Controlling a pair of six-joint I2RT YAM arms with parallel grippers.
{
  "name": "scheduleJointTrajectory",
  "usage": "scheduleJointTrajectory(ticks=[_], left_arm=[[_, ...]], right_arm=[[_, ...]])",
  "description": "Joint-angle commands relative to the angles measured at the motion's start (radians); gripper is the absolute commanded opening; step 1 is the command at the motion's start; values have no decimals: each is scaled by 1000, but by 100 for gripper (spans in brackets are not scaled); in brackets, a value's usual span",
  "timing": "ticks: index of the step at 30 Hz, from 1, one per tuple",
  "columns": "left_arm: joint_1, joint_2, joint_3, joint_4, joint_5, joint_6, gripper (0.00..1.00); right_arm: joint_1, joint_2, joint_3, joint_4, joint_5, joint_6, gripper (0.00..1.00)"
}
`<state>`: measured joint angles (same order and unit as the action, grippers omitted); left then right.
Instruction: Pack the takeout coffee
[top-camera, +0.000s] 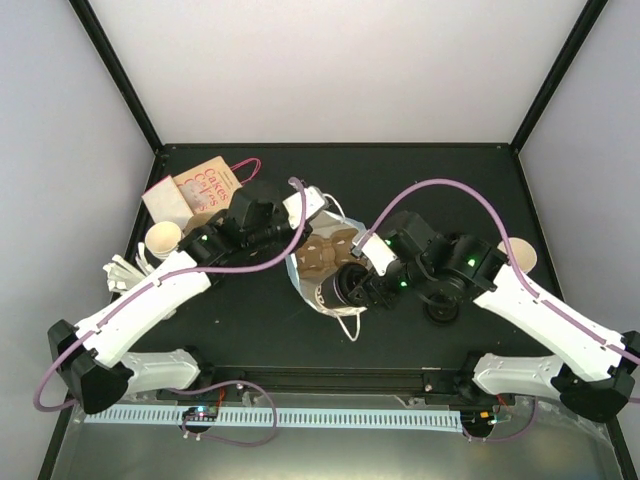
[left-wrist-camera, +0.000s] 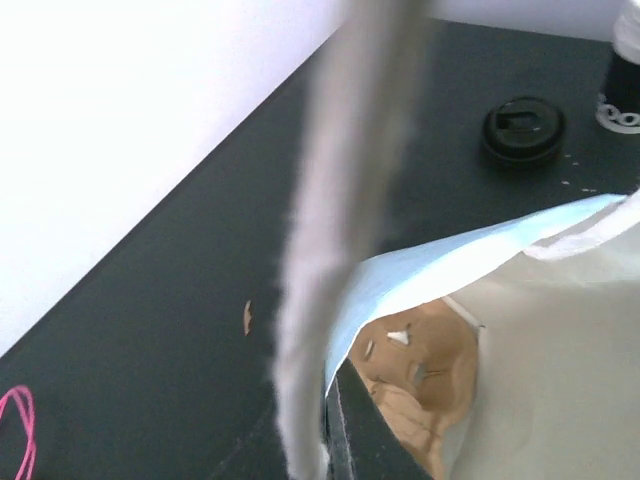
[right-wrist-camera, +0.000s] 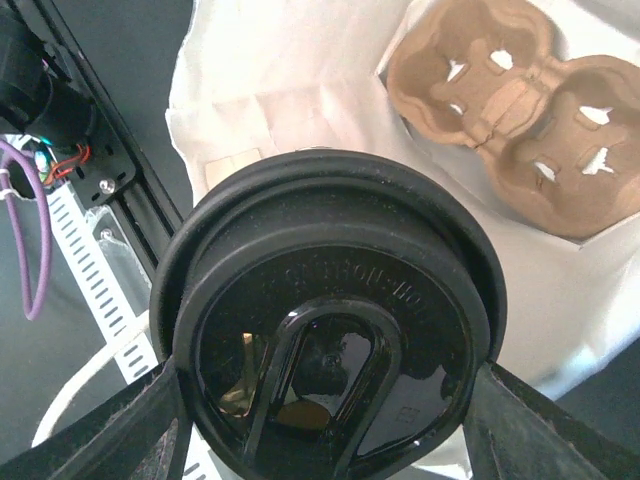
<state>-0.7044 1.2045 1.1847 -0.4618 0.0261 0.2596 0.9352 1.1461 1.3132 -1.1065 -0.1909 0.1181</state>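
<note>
Black table (top-camera: 250, 320) bears white bag (right-wrist-camera: 290, 90), loose lid (left-wrist-camera: 522, 128) and paper cups (top-camera: 163, 238).

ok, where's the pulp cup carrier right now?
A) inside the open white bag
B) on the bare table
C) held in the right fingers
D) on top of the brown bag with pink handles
A: the right wrist view shows the pulp carrier lying inside the white bag, beyond the black lid gripped between the right fingers.

A pink-handled paper bag (top-camera: 205, 185) lies on the black table (top-camera: 400, 170).
</note>
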Motion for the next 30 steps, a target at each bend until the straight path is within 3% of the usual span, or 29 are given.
scheduleJointTrajectory(ticks=[1, 13, 17, 21, 30], left_arm=[[-62, -34, -19, 73, 45, 58, 2], [-164, -138, -133, 8, 45, 11, 2], [-178, -137, -134, -13, 60, 15, 2], [-189, -138, -151, -16, 61, 17, 2], [-196, -166, -165, -34, 85, 18, 1]], right_arm=[[38, -7, -23, -9, 52, 16, 53], [300, 36, -38, 59, 480, 22, 52], [362, 51, -95, 134, 572, -20, 38], [435, 54, -184, 232, 677, -79, 40], [445, 46, -262, 323, 759, -224, 45]])
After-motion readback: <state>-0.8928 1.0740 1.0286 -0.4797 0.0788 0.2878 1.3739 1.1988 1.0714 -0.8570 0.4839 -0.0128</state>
